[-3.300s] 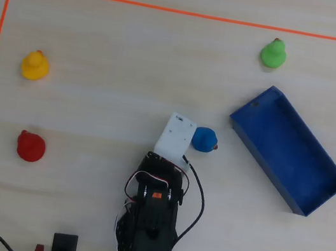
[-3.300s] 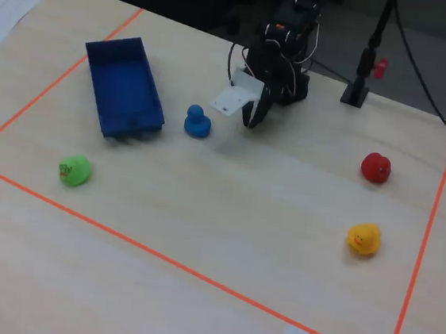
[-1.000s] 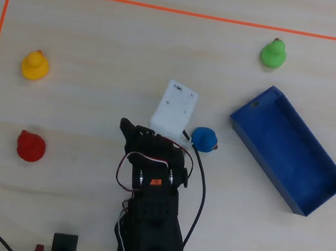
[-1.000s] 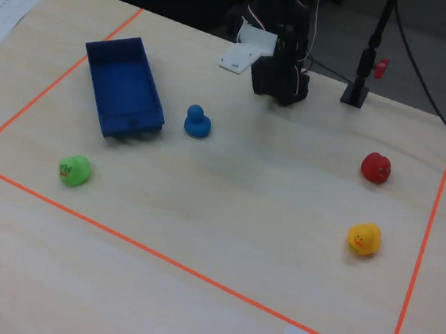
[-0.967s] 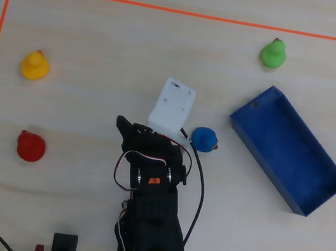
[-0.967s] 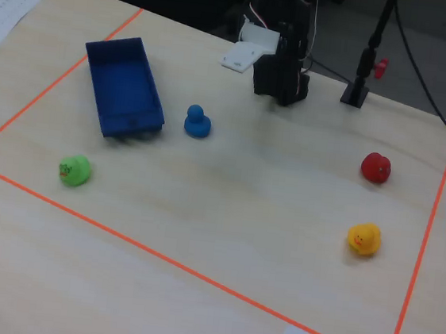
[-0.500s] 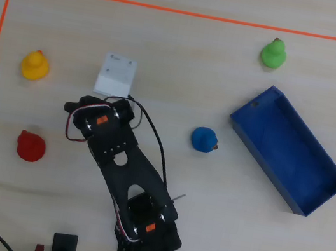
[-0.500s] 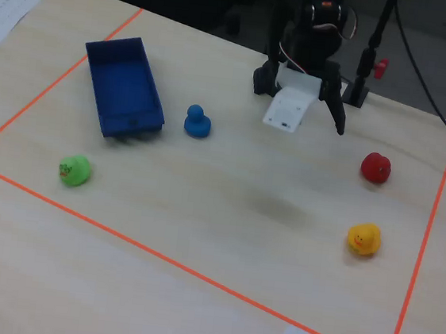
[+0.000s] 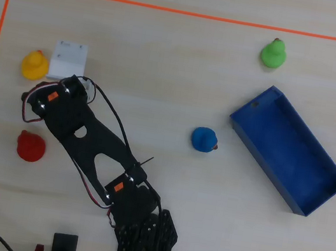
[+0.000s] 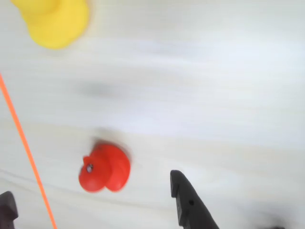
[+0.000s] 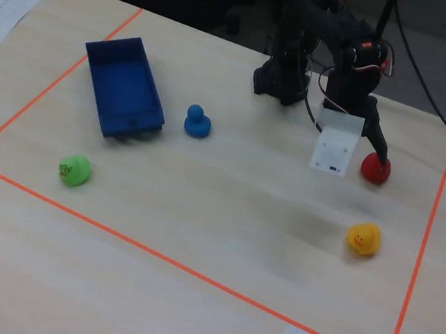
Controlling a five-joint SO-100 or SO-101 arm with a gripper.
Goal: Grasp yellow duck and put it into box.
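Observation:
The yellow duck (image 9: 34, 64) sits at the left of the table, next to the white camera mount (image 9: 68, 61) on my wrist. It shows in the wrist view's top left corner (image 10: 55, 21) and at the front right in the fixed view (image 11: 365, 238). My gripper (image 10: 92, 198) is open and empty, hovering between the yellow duck and the red duck (image 10: 105, 168), which lies just ahead of the jaws. In the fixed view the gripper (image 11: 368, 150) is near the red duck (image 11: 376, 169). The blue box (image 9: 288, 149) lies far off at the right, empty.
A blue duck (image 9: 204, 138) sits mid-table near the box and a green duck (image 9: 273, 53) at the top right. Orange tape (image 9: 174, 10) frames the work area; its left line (image 10: 26, 148) runs between my jaws. The arm base (image 9: 143, 237) is at the bottom.

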